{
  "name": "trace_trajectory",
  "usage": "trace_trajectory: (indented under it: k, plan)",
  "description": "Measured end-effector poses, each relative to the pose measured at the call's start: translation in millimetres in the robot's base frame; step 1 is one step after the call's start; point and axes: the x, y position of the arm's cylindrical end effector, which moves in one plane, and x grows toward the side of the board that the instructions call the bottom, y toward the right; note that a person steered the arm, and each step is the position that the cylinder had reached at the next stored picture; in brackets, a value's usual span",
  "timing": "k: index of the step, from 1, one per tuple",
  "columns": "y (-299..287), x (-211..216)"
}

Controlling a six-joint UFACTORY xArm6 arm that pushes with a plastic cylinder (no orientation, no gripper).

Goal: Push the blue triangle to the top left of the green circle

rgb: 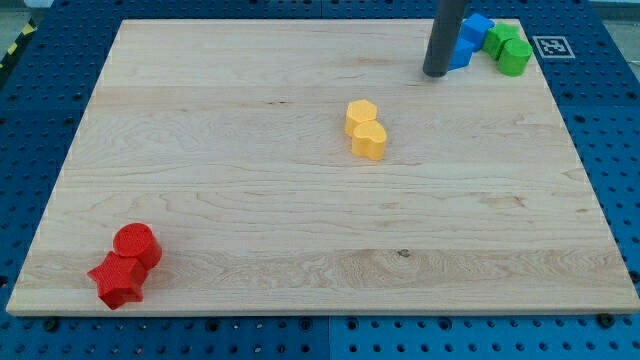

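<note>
My tip (pixel 435 73) is down on the wooden board (pixel 250 200) near the view's top right, a bare rod gripping nothing, touching or just left of the blue blocks (pixel 470 40); the triangle shape can't be made out. Green blocks (pixel 510 48) sit just right of the blue. Yellow blocks (pixel 366 129) at centre. Red blocks (pixel 126 264) bottom left, touching each other.

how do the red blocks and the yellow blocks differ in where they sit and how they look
The red blocks sit near the board's bottom left corner; the yellow blocks sit near the middle, slightly toward the top. The red pair is a round block touching a star-like one; the yellow pair looks like a hexagon touching a heart-like one. Both are touching pairs, far from my tip.
</note>
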Motion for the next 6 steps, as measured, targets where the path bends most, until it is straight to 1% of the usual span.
trace_trajectory:
  k: [1, 4, 5, 6]
  plan:
    - [5, -21]
    - [37, -25]
    - [-5, -27]
    - [-51, -53]
